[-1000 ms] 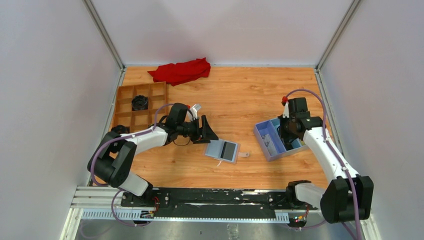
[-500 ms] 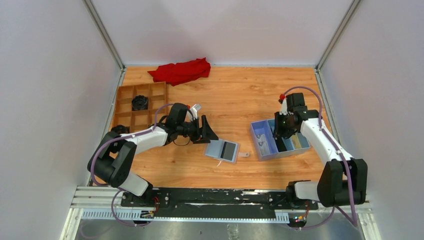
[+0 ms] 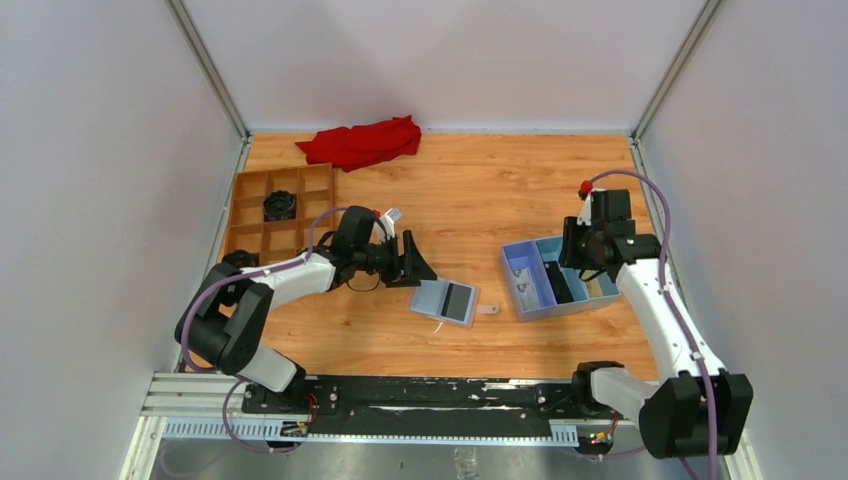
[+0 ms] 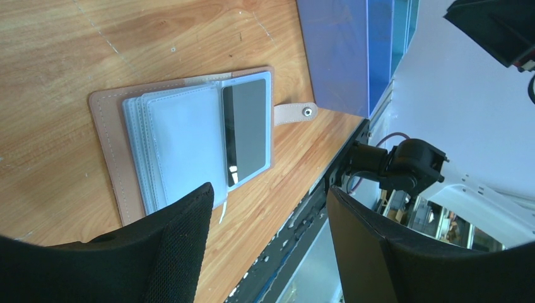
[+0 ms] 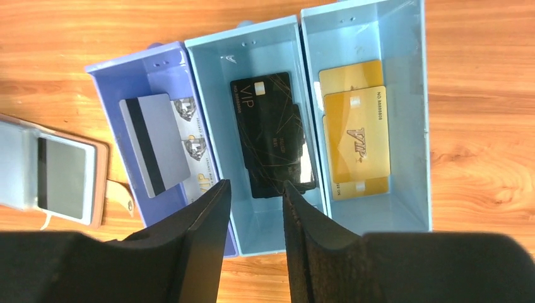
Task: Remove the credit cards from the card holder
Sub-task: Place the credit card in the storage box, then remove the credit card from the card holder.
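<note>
The card holder (image 3: 447, 299) lies open on the table, tan-pink outside and pale grey-blue inside, with a dark card (image 4: 246, 129) in its right pocket. It also shows in the right wrist view (image 5: 50, 170). My left gripper (image 3: 414, 266) is open and empty, just left of the holder's edge, and the left wrist view (image 4: 268, 202) shows it too. My right gripper (image 5: 255, 189) is open and empty above the blue box (image 3: 522, 285). In the box lie black cards (image 5: 271, 132), a grey card (image 5: 154, 144) with a black stripe, and gold cards (image 5: 353, 132).
A brown compartment tray (image 3: 252, 215) holding a black round object (image 3: 281, 205) stands at the left. A red cloth (image 3: 362, 142) lies at the back. White walls close in on both sides. The rail with the arm bases runs along the near edge.
My right gripper has lifted a little and is still above the blue box. The box has turned and shifted slightly left. The left arm has not moved.
</note>
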Available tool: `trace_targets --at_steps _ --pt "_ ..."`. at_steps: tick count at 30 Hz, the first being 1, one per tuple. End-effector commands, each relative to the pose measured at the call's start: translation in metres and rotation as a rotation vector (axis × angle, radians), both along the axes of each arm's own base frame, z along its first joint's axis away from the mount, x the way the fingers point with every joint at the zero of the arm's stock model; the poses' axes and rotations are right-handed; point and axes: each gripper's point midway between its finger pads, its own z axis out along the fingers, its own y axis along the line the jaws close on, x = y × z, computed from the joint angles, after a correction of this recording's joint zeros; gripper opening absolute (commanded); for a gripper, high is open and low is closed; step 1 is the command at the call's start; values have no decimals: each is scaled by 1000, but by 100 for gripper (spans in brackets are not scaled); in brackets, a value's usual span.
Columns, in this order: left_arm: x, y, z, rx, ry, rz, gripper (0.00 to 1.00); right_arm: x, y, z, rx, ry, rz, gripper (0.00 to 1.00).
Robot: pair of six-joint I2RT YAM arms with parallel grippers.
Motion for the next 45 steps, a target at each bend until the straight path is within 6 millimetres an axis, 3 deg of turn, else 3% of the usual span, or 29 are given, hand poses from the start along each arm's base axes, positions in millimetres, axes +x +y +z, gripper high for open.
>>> trace_targets --at_steps 1,4,10,15,18,22,28,38,45 --pt "-3 1 2 -7 2 -10 69 -6 -4 19 12 -55 -35 38" --pt "-4 1 4 -11 -1 -12 70 -8 18 32 128 -112 12 33" --pt "-11 -6 5 -8 -7 -34 70 -19 93 46 405 -208 164 30" --pt "-19 -16 -7 17 21 -59 70 -34 145 29 449 -194 253 34" --pt "-18 -18 -7 21 19 -55 70 -40 166 10 460 -134 291 33" --pt "-14 -19 -7 26 17 -43 70 -40 172 -9 445 -95 289 33" --pt "-12 -19 -9 31 32 -26 70 -36 174 -12 381 -104 300 34" --pt "8 -20 16 23 -56 49 72 -25 147 -36 217 -115 187 38" --pt "14 -26 2 34 4 42 71 -19 146 -47 178 -115 196 38"
